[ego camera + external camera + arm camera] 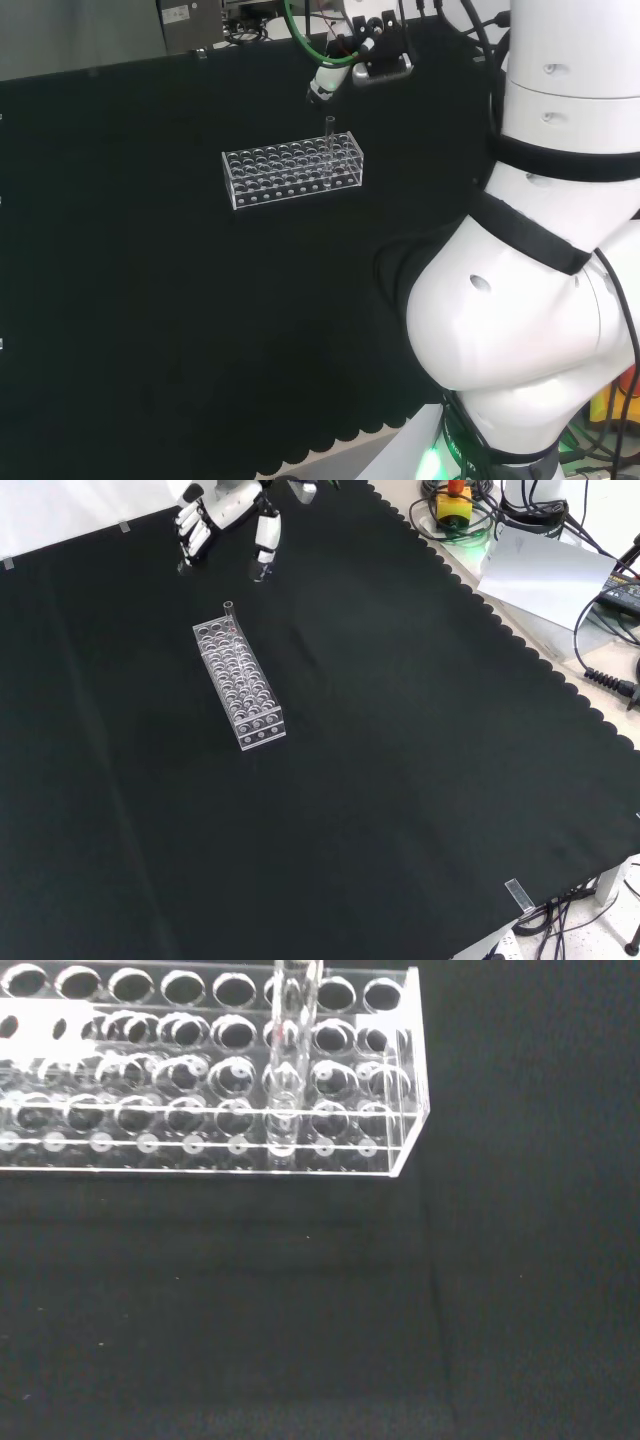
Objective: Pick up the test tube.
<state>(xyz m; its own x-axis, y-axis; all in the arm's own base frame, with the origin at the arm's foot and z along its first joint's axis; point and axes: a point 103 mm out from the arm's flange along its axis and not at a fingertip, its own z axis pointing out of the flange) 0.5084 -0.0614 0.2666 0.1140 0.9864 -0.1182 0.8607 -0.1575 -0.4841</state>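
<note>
Item: clear test tube rack, one piece, set on the black cloth; in the front view it runs lengthwise from upper left to lower right, in the head view it lies crosswise, left of the arm's white links. Rows of round holes across its top; the wrist view shows its end wall and hole rows close up. Item: test tube, clear, upright, seated in a hole at the far end of the rack in the front view, at the right end in the head view; its open top rises above the rack's top plate. The wrist view shows it standing near the rack's end wall, a couple of holes in. Item: hand, black and white, above and beyond the rack's far end in the front view, fingers relaxed and spread, pointing down, holding nothing. Thumb tip hangs just beyond the tube's top, apart from it; the other fingers are to its left, also clear of the tube. In the head view a fingertip sits just above the tube's top, no contact visible.
</note>
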